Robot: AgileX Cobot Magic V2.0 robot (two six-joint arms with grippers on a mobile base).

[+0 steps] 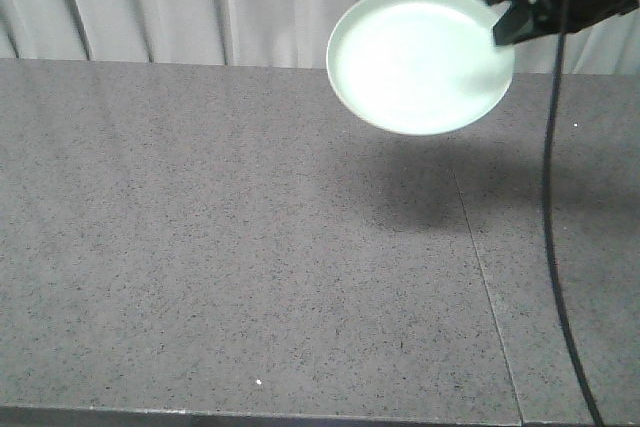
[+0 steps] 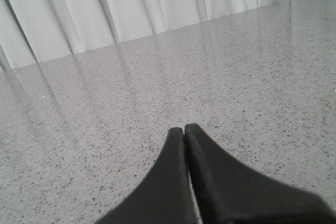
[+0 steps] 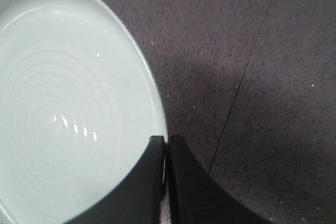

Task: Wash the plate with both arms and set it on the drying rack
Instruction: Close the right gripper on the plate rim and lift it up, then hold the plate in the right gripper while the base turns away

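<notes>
In the front view, you see the plate (image 1: pixel 420 59) up in the air over the grey counter (image 1: pixel 200 247). Your right gripper (image 1: pixel 503 29) pinches its edge on one side. No drying rack shows here, and no water.

In the left wrist view, your left gripper (image 2: pixel 185 132) is squeezed closed with nothing in it.

In the right wrist view, the right gripper's tips are closed tight on the plate's rim.

So I think the plate is picked up. Washing it and putting it on the drying rack are both left to do.
</notes>
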